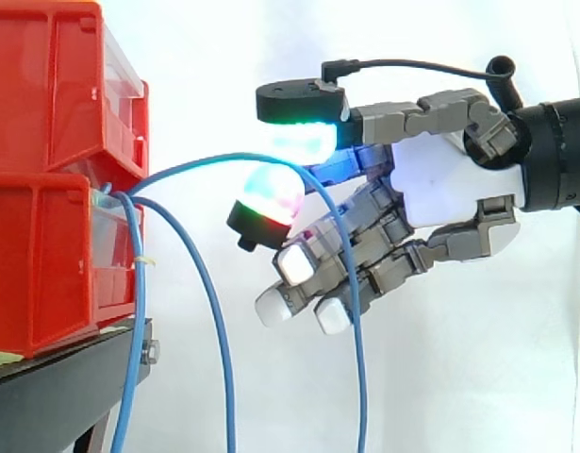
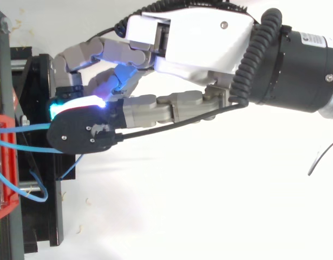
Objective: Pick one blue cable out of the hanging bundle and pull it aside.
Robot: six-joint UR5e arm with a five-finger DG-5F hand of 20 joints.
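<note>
The blue cable (image 1: 214, 157) I'm after leaves the front of the red bins (image 1: 44, 142), arcs up and away from them, and runs straight into the hand (image 1: 440, 179). There it passes between two glowing pads: one lit green and cyan above it (image 1: 299, 140), one lit red and cyan below it (image 1: 271, 196). The two pads sit close on it, so I read the hand as pinching the cable. Past the pinch the cable drops in front of the fingers and hangs down, well clear of the bins. The other fingers, with white pads (image 1: 294, 264), are only loosely bent, point down toward the bins and hold nothing. Two more blue cables (image 1: 214, 311) come from the same spot on the bins. One sags out and down between the bins and the hand, and the other hangs just beside the bin front. In the top view the hand (image 2: 198, 38) reaches toward the bins from the far side, and the cable (image 2: 20, 128) runs from the bin edge to under the dark back of the upper pad. The bins sit on a black stand (image 1: 63, 387), and a white curtain (image 1: 459, 377) hangs behind them.
</note>
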